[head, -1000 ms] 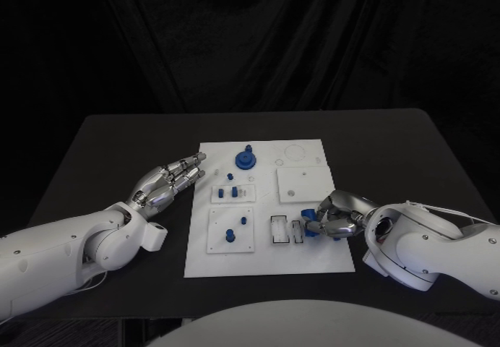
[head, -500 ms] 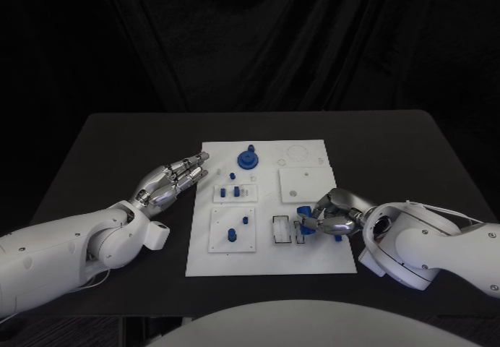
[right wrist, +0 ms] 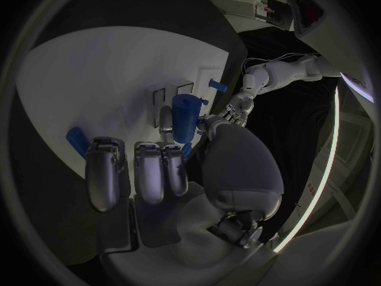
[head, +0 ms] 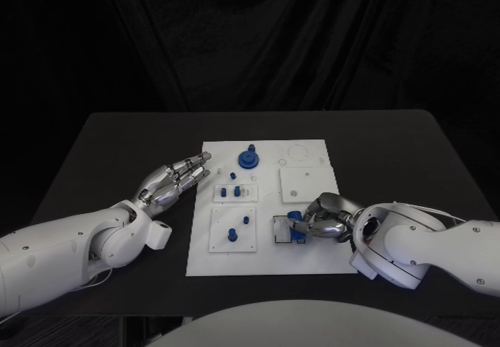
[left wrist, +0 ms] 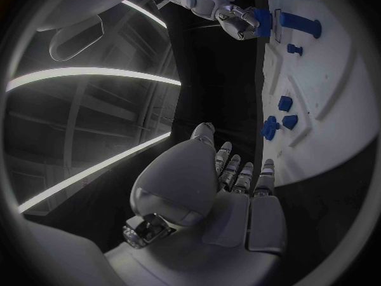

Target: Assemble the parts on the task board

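1. Since a second ago, the right hand had moved leftward over the slots, pinching a blue part.
2. Judging by this, insertion was in hand; next, the part needed lowering squarely into a slot.
3. Farther off, the left hand hovered with fingers spread, empty, beside the board.

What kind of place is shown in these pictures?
Probably a robot test bench in a lab: a black table before dark curtains bears a white task board, and the right hand holds a blue part.

Left robot hand outstretched (fingers straight), right robot hand curled.
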`<state>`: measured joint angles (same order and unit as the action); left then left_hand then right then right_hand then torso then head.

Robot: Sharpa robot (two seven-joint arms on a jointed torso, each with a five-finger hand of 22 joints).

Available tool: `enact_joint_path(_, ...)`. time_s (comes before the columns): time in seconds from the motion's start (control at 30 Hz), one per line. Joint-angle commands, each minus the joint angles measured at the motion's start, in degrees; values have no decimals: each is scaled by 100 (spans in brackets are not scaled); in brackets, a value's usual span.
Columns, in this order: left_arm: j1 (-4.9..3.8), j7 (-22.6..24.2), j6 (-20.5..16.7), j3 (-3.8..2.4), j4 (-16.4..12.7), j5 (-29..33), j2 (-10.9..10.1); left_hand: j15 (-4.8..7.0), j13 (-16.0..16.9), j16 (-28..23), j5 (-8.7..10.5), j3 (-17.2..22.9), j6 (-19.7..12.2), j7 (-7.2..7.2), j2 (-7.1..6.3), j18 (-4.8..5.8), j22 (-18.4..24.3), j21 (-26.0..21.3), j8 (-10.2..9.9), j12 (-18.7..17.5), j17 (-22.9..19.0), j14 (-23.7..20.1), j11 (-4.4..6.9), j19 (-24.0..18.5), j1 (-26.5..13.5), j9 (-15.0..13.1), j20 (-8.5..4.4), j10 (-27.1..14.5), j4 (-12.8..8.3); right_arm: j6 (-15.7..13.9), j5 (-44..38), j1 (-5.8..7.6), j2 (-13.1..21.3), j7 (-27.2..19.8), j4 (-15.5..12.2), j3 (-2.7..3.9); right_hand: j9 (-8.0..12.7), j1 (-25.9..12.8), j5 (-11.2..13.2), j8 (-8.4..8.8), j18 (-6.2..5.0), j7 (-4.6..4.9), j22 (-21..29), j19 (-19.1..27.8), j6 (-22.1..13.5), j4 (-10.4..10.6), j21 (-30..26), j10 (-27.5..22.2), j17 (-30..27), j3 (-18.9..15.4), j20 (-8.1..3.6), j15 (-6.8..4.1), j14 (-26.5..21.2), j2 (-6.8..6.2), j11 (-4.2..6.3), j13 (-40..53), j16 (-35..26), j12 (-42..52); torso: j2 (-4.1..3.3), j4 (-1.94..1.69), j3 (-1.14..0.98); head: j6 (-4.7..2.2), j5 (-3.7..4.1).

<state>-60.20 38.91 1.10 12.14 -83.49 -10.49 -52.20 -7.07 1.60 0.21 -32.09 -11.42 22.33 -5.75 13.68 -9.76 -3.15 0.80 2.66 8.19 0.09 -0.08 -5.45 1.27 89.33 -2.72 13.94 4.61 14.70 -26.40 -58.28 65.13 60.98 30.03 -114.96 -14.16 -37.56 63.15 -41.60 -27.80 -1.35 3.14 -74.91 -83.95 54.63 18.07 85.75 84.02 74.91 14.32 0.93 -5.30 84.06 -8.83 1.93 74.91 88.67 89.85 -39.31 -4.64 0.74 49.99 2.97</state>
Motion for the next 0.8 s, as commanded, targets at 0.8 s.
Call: enact_joint_path(0.8, 8, 99, 113, -5, 31, 23, 51, -79, 3, -21, -23, 40, -18, -54, 2, -63, -7, 8, 1, 24, -9, 8, -41, -8, 66, -2, 59, -19, -33, 288, -53, 5, -172, 38, 113, 1, 221, -505, 1714, 257, -28, 47, -1291, -345, -322, -135, -166, 598, 1070, -107, 108, 107, 504, 285, -138, 1509, -106, 15, 6, 16, -5, 1, -71)
